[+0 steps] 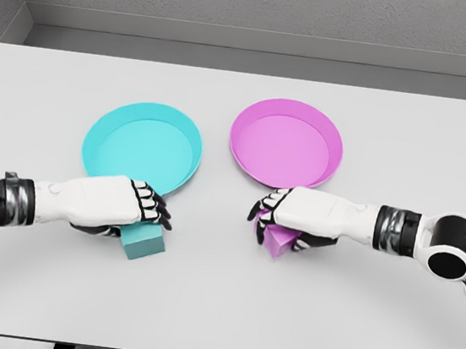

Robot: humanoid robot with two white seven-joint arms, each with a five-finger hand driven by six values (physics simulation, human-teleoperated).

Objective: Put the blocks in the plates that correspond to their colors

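1. the left hand [114, 204] lies over the teal block [141, 241], fingers curled down and clamped on its top.
2. the right hand [296, 216] covers the magenta block [279, 241], fingers closed around it.
3. both blocks sit on the white table [216, 309], near the front, well apart from each other.
4. the teal plate [143, 146] lies just beyond the left hand, to the left of centre.
5. the magenta plate [286, 143] lies just beyond the right hand, slightly farther back, beside the teal plate.
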